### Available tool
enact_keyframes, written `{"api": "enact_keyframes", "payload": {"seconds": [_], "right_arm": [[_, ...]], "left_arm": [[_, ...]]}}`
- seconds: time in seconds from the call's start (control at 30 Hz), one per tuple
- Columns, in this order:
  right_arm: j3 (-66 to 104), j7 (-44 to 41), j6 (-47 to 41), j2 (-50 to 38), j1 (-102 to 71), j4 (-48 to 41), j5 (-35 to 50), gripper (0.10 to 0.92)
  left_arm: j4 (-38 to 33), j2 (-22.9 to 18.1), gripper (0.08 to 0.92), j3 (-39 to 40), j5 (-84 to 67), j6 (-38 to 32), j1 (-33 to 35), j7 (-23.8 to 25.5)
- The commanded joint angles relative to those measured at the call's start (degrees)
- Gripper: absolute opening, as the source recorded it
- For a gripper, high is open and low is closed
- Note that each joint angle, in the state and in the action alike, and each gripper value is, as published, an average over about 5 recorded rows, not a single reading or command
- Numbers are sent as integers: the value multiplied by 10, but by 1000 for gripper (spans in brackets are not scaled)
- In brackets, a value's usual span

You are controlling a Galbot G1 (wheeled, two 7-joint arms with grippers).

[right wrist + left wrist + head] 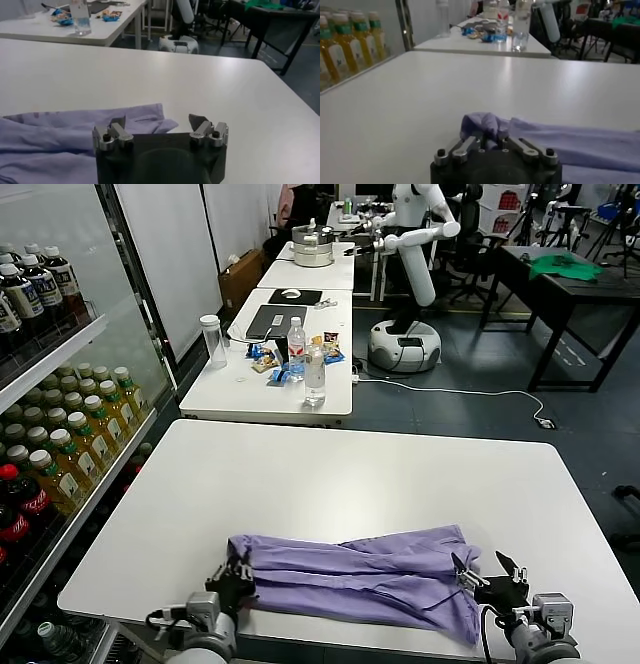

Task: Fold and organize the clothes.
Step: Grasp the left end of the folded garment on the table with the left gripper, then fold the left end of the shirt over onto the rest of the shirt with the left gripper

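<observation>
Both arms reach in low over the near edge of the tabletop [300,474], 1 at each end of the T-shirt [370,574]. The left claw [233,572] sits at the shirt's left end, its 2 fingers [470,145] drawn close together and pinching a raised bunch of the fabric. The right claw [490,569] is at the shirt's right end, level and pointing forward, its 2 fingers [116,131] spread wide apart with nothing between them.

Soft, thin lavender cloth T-shirt [360,574], wrinkled and matt, on a smooth, faintly glossy white bench [300,474].
</observation>
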Motion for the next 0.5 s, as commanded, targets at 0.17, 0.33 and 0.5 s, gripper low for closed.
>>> {"api": "enact_keyframes", "payload": {"seconds": [0.17, 0.33, 0.5], "right_arm": [[3, 2, 1, 0, 2, 2, 1, 823], [0, 3, 0, 1, 5, 2, 1, 823], [0, 3, 0, 0, 6, 0, 0, 823]], "left_arm": [[6, 160, 111, -207, -150, 3, -61, 23], [9, 170, 106, -224, -160, 8, -63, 35], [39, 146, 106, -179, -104, 27, -59, 51]]}}
